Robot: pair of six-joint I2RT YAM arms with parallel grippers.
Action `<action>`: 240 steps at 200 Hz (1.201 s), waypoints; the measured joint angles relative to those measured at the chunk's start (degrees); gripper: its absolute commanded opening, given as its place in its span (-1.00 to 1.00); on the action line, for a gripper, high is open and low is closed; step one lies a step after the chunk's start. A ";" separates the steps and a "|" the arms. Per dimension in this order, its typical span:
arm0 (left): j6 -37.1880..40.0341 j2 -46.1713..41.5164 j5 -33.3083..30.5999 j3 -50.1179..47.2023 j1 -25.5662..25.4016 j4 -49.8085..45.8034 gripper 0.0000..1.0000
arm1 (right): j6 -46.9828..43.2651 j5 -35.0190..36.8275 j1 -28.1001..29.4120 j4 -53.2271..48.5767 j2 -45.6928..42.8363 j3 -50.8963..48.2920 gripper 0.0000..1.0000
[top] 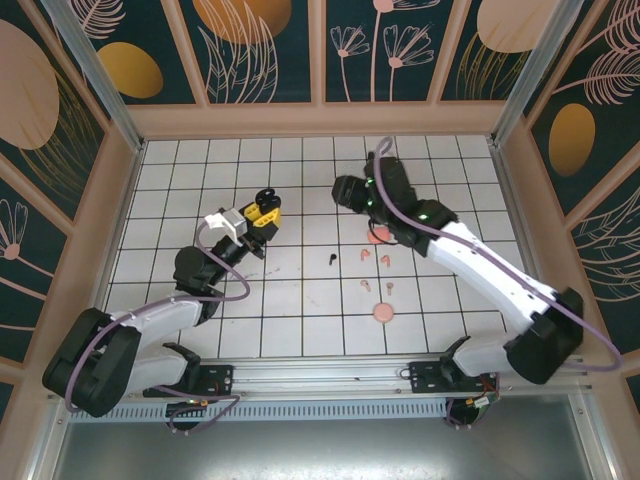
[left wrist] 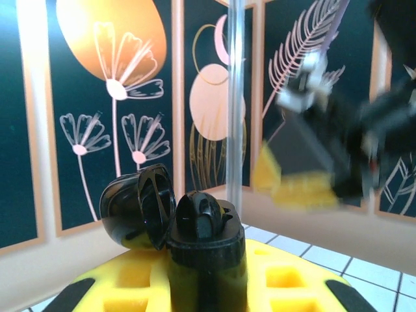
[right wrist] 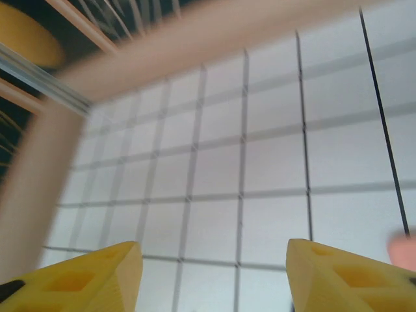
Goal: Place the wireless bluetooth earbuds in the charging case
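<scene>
Left fingers (left wrist: 257, 257): closed narrow on the black charging case (left wrist: 205, 240), its lid (left wrist: 140, 205) hinged open.
Right fingers (right wrist: 91, 276): spread wide, nothing between them, above the tiled worktop (right wrist: 273, 162).
Earbuds: black earbud (top: 332, 259) and pink earbuds (top: 366, 286) lie loose on the worktop, apart from the black case, near a round pink case (top: 383, 313).

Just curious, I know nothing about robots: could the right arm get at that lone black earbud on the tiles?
Probably yes. The black earbud lies alone on bare tiles, apart from the pink earbuds, with nothing over it, and the right gripper is nearby, jaws open.
</scene>
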 measured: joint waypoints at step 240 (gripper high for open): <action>0.31 -3.91 -3.30 -3.76 0.00 3.80 -1.00 | 10.49 -1.22 4.13 -7.61 33.00 3.37 -0.26</action>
